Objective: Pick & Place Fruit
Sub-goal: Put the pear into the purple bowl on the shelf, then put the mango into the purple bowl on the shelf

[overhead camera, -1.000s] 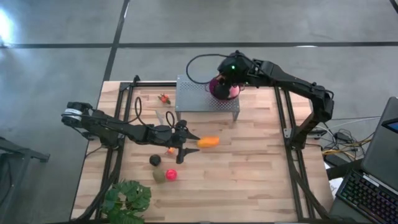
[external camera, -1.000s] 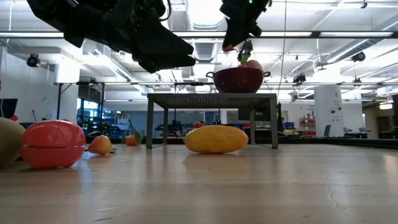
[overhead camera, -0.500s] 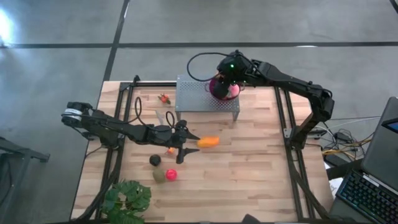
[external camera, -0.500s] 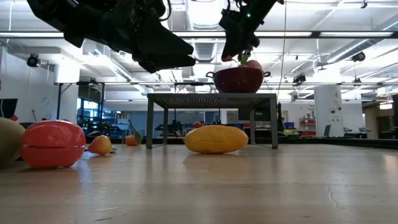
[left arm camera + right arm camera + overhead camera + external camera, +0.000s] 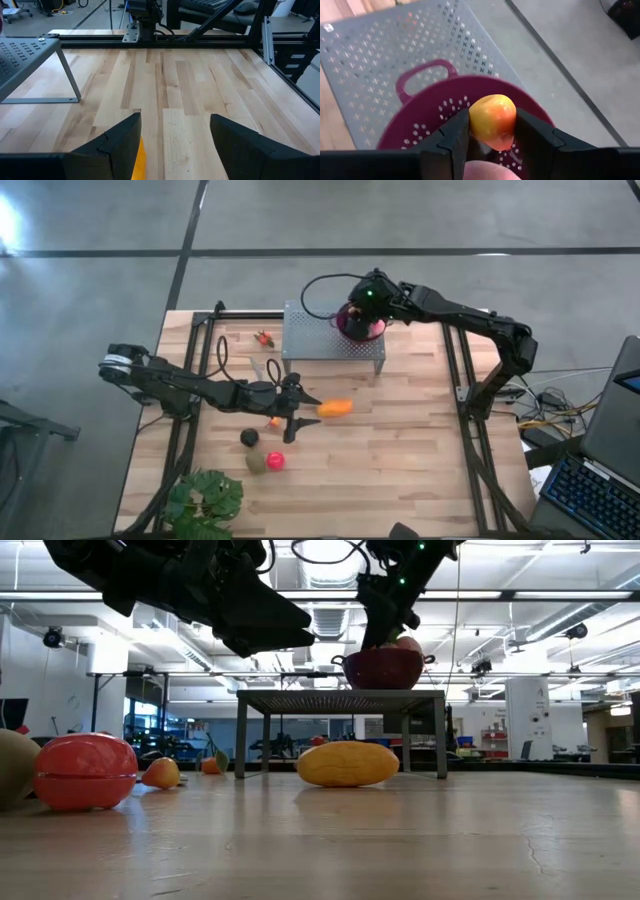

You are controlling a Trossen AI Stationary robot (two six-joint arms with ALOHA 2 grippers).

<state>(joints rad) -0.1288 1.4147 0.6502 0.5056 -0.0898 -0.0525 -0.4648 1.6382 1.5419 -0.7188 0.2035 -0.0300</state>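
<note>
My right gripper (image 5: 492, 131) is shut on a small orange-red and yellow fruit (image 5: 492, 120), just over the purple perforated bowl (image 5: 427, 122). The bowl (image 5: 360, 328) stands on a grey perforated stand (image 5: 315, 335) at the table's far side, with a pink ball (image 5: 408, 643) inside it. My left gripper (image 5: 297, 412) hangs open above mid-table, beside the elongated orange piece (image 5: 335, 407), touching nothing. A dark ball (image 5: 249, 438), an olive piece (image 5: 256, 463) and a red ball (image 5: 275, 461) lie on the table near it. My right gripper pinches the small fruit by two opposite sides (image 5: 474, 125) between its two fingers (image 5: 455, 135). The fingers slant downward toward the bowl. The fruit is lifted clear, hanging over the bowl's inside without resting on it.
Small orange-red bits (image 5: 264, 338) lie left of the stand, and another orange bit (image 5: 273, 421) lies by my left gripper. A leafy green plant (image 5: 205, 500) sits at the near left corner. Black frame rails (image 5: 465, 380) run along the table's sides. Bare wood (image 5: 400, 450) spreads right of centre.
My right gripper has come down toward the purple bowl, carrying the small fruit with it, still shut on it.
</note>
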